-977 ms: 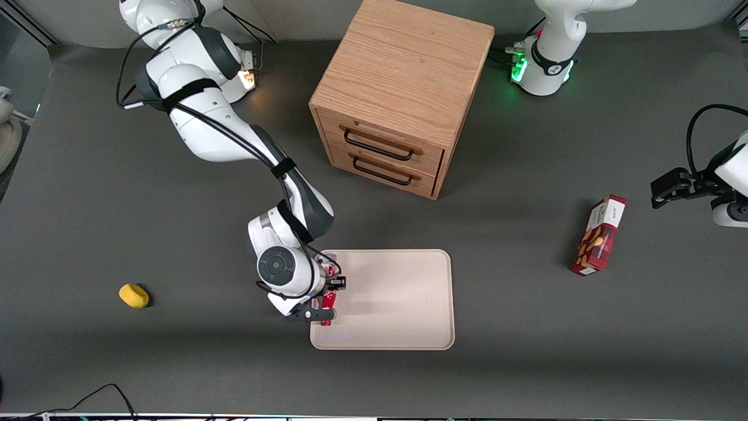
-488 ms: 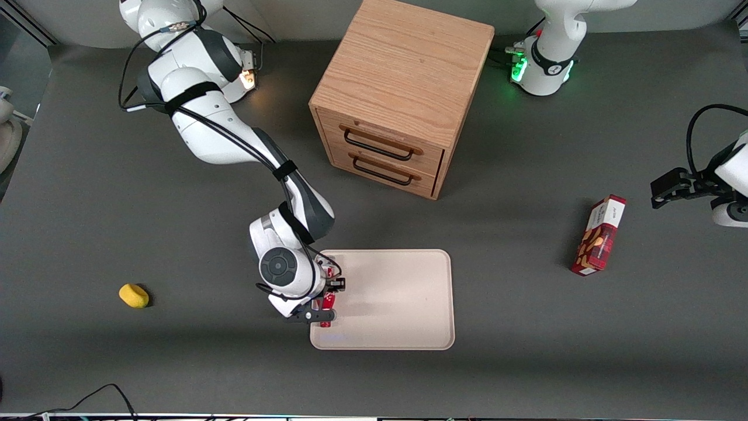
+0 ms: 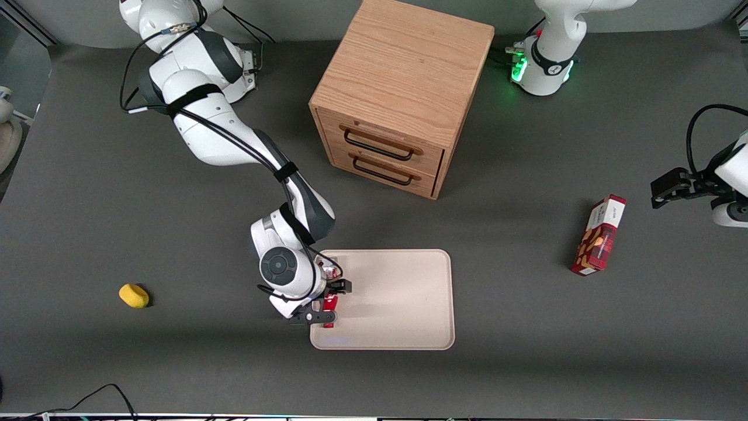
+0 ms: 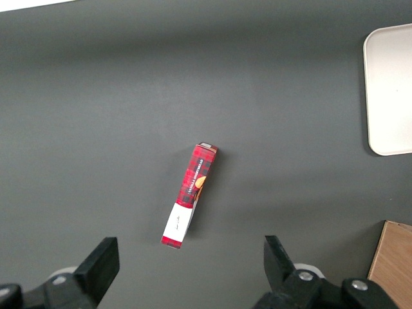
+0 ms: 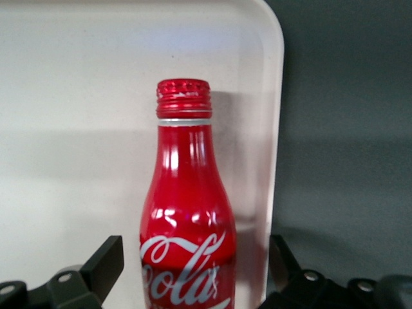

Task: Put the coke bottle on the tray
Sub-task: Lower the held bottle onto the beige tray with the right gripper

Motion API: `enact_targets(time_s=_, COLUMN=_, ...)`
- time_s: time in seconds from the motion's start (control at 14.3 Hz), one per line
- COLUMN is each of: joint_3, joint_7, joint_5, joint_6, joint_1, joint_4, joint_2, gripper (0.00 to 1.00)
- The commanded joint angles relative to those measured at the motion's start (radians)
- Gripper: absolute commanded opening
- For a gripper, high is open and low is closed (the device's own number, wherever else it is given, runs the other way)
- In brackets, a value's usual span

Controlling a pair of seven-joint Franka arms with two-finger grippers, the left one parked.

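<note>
Red coke bottle (image 5: pixel 188 225) lies on the beige tray (image 3: pixel 397 304) between the spread fingers of the gripper (image 3: pixel 329 302), which touch neither side of it. Its capped neck points away from the gripper, close along the tray's rim at the working arm's end.

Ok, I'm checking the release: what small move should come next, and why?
Probably lift the gripper straight up and away. The coke bottle lies on the tray near its edge toward the working arm, and the fingers stand apart on either side with gaps, so a sideways retreat might nudge it.
</note>
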Motion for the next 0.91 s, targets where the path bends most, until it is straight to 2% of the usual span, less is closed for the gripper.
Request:
enact_targets(time_s=0.0, joint_3=-0.010, joint_7=-0.011, joint_5=-0.010, joint_6=0.000, joint_1=0.010, joint_4=0.035, joint_2=0.019, gripper=1.00)
enact_targets(time_s=0.84, joint_3=0.003, joint_7=-0.014, joint_5=-0.002, joint_6=-0.017, joint_1=0.002, joint_4=0.035, joint_2=-0.033, gripper=1.00)
